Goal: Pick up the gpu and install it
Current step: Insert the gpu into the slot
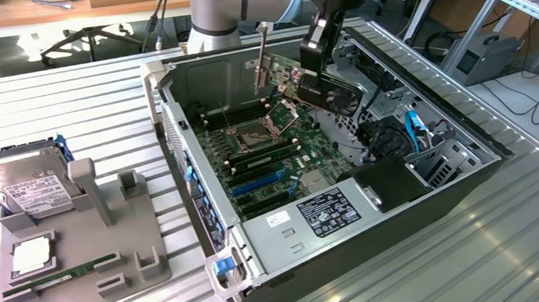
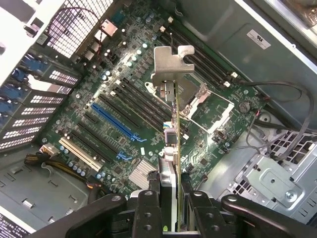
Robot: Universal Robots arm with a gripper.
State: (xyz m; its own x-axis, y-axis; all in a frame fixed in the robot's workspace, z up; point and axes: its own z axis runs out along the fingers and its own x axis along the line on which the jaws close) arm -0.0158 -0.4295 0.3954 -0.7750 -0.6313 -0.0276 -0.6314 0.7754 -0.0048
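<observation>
**Gpu carried over the open case**

The gpu (image 1: 322,87) hangs edge-down in the upper centre of the exterior view, above the motherboard (image 1: 279,150) and not yet seated. The tool (image 2: 171,210) is clamped on it. I judge that seating needs its edge aligned with the blue slot (image 2: 115,123).

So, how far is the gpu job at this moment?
Done: the gpu is picked up; the pincer is shut on it.
In hand: the card hangs edge-on over the motherboard inside the open case, silver bracket leading.
Left: seating it. The blue slot is empty, and the card seems to touch no slot yet.
</observation>
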